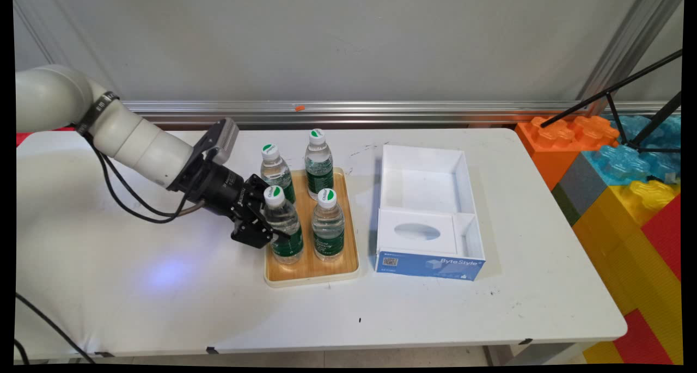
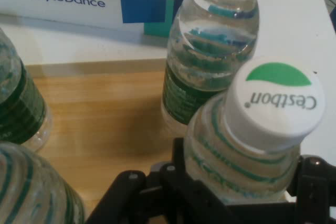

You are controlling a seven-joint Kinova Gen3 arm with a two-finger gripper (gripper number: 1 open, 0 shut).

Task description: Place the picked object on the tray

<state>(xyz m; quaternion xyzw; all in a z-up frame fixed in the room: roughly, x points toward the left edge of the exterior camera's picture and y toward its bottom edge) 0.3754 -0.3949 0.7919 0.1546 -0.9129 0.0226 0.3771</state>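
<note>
You have a white table [image 1: 163,307] before a grey wall, then the wooden tray [image 1: 310,269] with four bottles. Your gripper [image 1: 265,232] clasps the near-left bottle [image 1: 283,220] — fingers closed on it — so lift straight up, clear of its neighbours.

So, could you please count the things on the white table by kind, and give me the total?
Clear plastic water bottles with white caps and green labels: 4
Wooden tray with a cream rim: 1
White open box with a blue front: 1
Total: 6
</note>
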